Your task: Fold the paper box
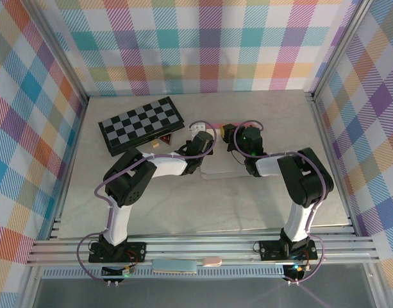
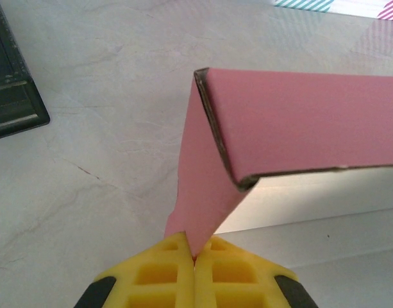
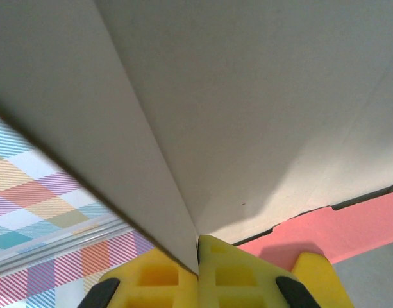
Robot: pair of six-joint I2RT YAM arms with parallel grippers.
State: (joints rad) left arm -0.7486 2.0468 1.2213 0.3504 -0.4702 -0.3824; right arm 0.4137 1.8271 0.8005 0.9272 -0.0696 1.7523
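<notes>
Starting with the left wrist view, the thin pink card paper box (image 2: 299, 122) is seen raised off the pale marbled desk (image 2: 106, 160). A long pink panel runs from a folded corner near the middle of the frame out to the right edge. A narrower pink flap drops from that corner toward the camera and is pinched by the left end effector (image 2: 195, 253), whose yellow fingers are pressed together on the card. Pale card lies flat beneath the panel. The corner of a black-and-grey checkered board (image 2: 10, 83) is seen at the left edge, apart from the box; a small mark on its rim is too blurred to be read.

In the right wrist view, the whitish reverse of the box is seen close up, creased along a line that ends at the right end effector (image 3: 197, 253). Its yellow fingers are closed tight on the card at that crease. A pink strip of the box is shown at lower right.

From the top external camera, the box is found near the middle of the desk, just right of the checkered board, its long axis laid left to right. Both end effectors are seen at its far side, close together.
</notes>
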